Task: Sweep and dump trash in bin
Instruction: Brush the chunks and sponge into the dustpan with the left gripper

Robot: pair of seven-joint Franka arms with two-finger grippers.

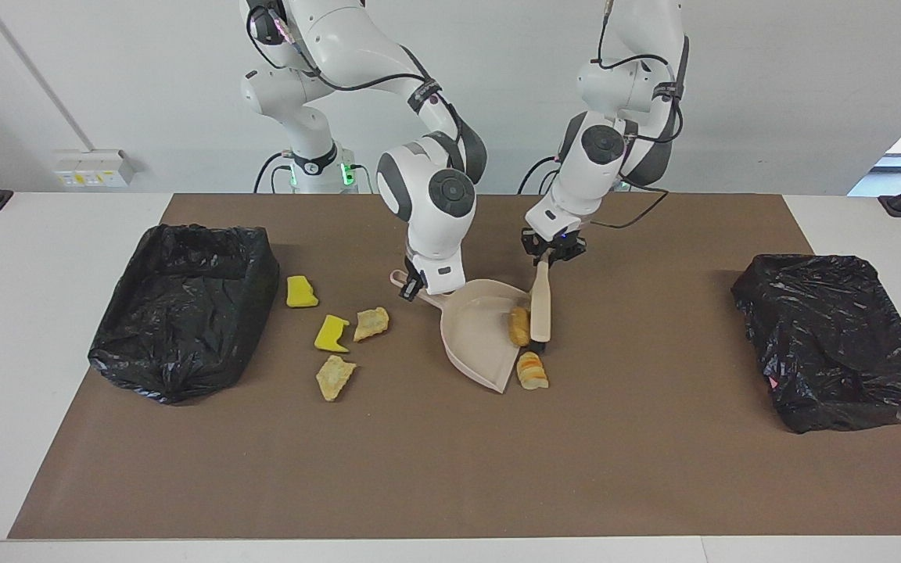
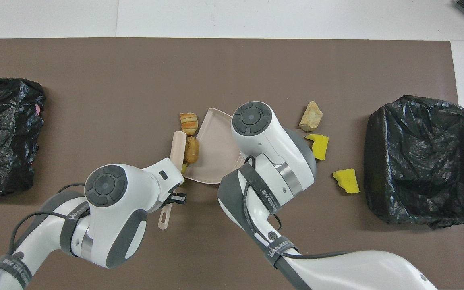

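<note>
Facing view: left pincer [image 1: 552, 252] pinching brush [image 1: 541, 306] handle, brush at dustpan [image 1: 475, 332] mouth. Right pincer [image 1: 413, 285] clamped on dustpan handle. One trash lump [image 1: 519, 326] in pan, striped lump [image 1: 532, 371] just outside; four scraps [image 1: 332, 334] near bin [image 1: 184, 310] at right arm's end.

Left tool [image 1: 551, 252] gripping brush [image 1: 540, 310], bread lump [image 1: 519, 326] seemingly inside dustpan [image 1: 475, 328]

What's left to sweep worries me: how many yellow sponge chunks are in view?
3. Two yellow sponge chunks lie between the beige plastic dustpan and the black-bagged bin at the right arm's end. A third peeks out beside the dustpan, mostly hidden under the left gripper.
</note>
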